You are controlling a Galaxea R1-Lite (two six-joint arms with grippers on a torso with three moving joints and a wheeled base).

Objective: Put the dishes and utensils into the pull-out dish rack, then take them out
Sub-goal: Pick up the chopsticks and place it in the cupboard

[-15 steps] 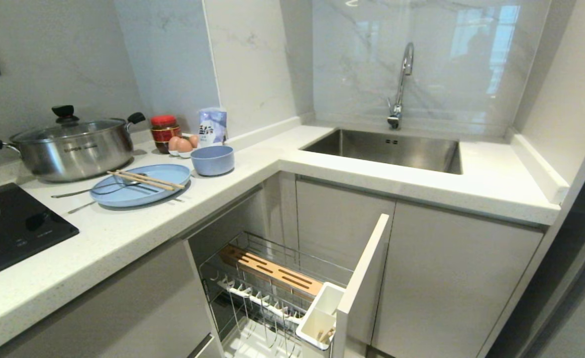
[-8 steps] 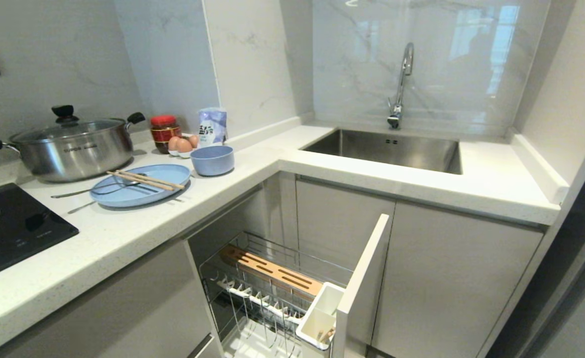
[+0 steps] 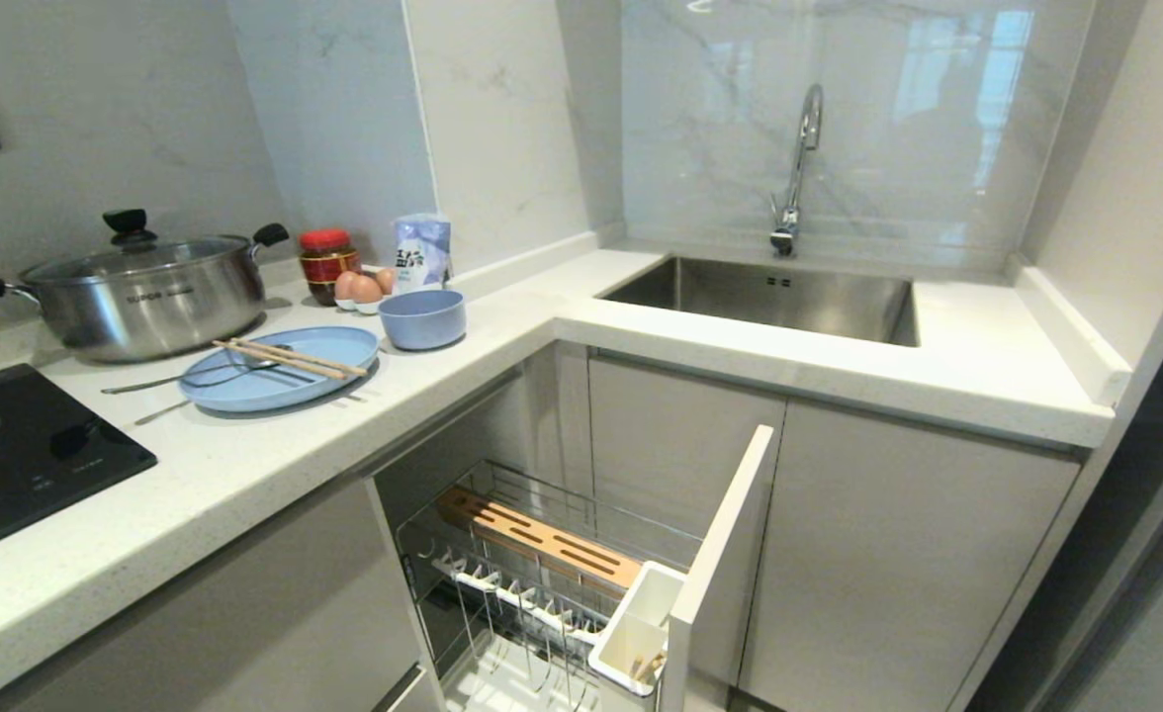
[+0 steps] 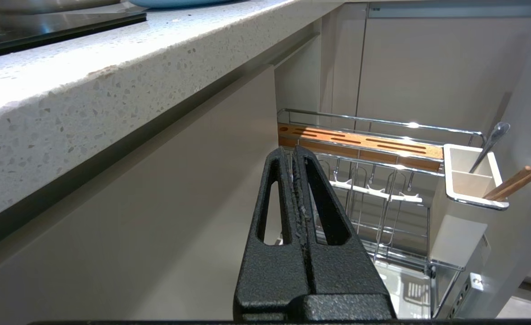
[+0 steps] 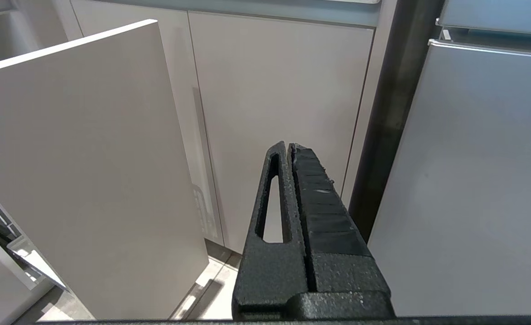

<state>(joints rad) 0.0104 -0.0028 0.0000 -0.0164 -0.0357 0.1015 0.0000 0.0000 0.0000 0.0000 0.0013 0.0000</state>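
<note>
The pull-out dish rack stands drawn out below the counter; its caddy holds what looks like a spoon and chopsticks; plate and bowl sit on the counter; left gripper and right gripper hang low, pressed closed, empty.

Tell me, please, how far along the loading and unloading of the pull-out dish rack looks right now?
Done: the pull-out dish rack stands open, and its white caddy already holds a spoon and wooden chopsticks. In hand: nothing; the left gripper and right gripper are shut and empty below the counter. Left: the blue plate, with chopsticks and cutlery on it, and the bowl sit on the counter.
</note>
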